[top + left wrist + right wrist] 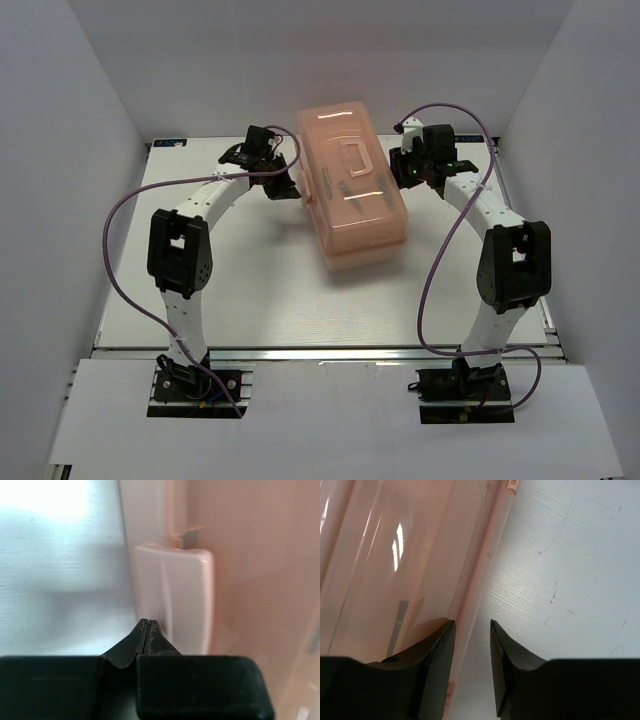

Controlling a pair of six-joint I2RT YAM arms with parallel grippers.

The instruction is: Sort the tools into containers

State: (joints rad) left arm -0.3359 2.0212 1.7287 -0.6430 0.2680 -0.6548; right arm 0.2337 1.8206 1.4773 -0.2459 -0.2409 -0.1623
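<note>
The salmon-pink translucent toolbox [352,205] stands closed in the middle of the table, its lid handle [351,158] on top. My left gripper [284,186] is shut and empty at the box's left side; in the left wrist view its tips [147,623] rest just before the pale latch [172,595]. My right gripper [408,178] is open at the box's right side; in the right wrist view its jaws [472,625] straddle the box's lower rim [470,600]. No screwdriver or wrench shows plainly; a dim dark streak [397,625] shows through the box wall.
The white table [250,290] is walled by white panels on the left, back and right. Purple cables loop from both arms. Both arm bases sit at the near edge.
</note>
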